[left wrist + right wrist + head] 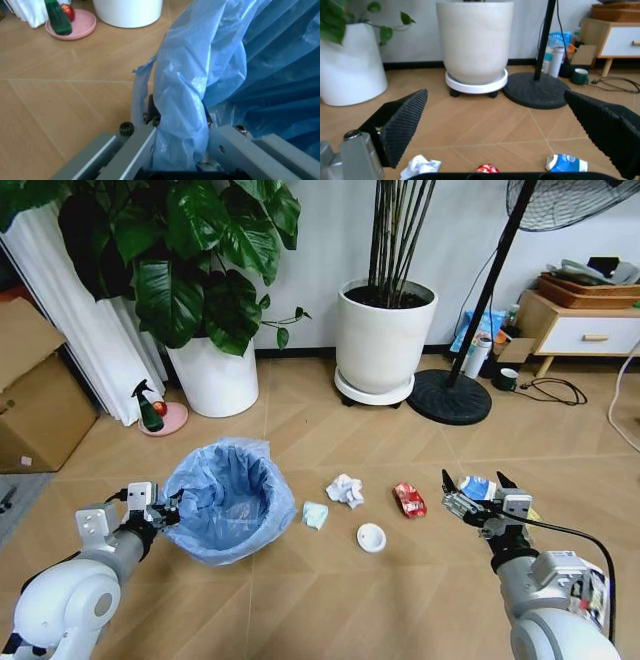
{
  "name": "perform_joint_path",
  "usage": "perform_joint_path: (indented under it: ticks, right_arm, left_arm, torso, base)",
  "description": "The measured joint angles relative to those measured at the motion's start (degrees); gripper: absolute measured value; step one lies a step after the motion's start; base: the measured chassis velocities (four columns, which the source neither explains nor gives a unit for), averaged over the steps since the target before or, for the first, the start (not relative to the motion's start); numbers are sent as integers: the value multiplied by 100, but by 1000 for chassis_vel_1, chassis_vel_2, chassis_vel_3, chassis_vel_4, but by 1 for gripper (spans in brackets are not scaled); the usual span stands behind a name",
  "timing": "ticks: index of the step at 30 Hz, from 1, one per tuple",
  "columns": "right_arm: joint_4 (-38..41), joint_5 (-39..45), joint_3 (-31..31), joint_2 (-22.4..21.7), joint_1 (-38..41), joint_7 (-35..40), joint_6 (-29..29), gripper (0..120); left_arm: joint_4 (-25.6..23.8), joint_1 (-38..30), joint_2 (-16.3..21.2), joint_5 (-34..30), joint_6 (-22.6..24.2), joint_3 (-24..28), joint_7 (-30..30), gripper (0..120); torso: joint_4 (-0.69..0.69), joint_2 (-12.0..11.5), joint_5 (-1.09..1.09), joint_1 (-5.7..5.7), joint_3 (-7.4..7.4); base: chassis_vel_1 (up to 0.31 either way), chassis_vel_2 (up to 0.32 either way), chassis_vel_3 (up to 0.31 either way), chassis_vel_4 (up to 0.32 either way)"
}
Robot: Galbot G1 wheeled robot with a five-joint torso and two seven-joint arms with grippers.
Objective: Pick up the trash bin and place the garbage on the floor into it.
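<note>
The trash bin (232, 498) stands on the herringbone wood floor (300, 600), near the robot's left side. Its light blue plastic liner billows over the rim and hides nearly all of the black body beneath. The left gripper (166, 511) meets the bin's near-left edge. In the left wrist view, the left gripper (181, 123) has its fingers (150, 112) clamped on a bunched fold of the liner; whether the hard rim is also caught inside the fold cannot be made out.

The right gripper (478, 489) hovers above the floor on the robot's right, its two black fingers spread wide with nothing between them. It partly covers a blue-and-white packet (476, 486), and a sliver of yellow shows beside the wrist, too hidden to identify. From the right wrist view, the textured fingers (402, 123) frame the packet (566, 163), while the crushed red can (487, 168) and crumpled white paper (420, 166) are cut off at the edge.

Between bin and right gripper, litter lies scattered on the floor: a pale green scrap (315, 515) just beside the bin, the crumpled white paper (346, 490), a white disc (371, 537), and the red can (408, 499).

Behind stand two large white plant pots (385, 335) and a fan's black round base (450, 396).
</note>
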Motion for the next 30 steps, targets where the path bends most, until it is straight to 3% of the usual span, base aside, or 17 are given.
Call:
perform_joint_path:
  ticks: [9,19,30]
  right_arm:
    - [-741,47,12,-274,433,94,-114,100]
    - [-2183,144,-336,-754,1000,127,-148,100]
    - [-3936,520,-1529,-1298,1900,24,-454,100]
  left_arm:
    - [84,-69,13,-11,-28,42,-2,0]
    - [145,-112,33,-26,-35,107,26,0]
    - [140,-77,-2,43,-42,130,25,0]
  torso:
    - [2,0,2,-4,-3]
    - [1,1,2,-2,-2]
    - [2,1,3,-2,-2]
  base:
    - [23,-8,-30,17]
    - [6,-3,-6,5]
    - [0,0,0,0]
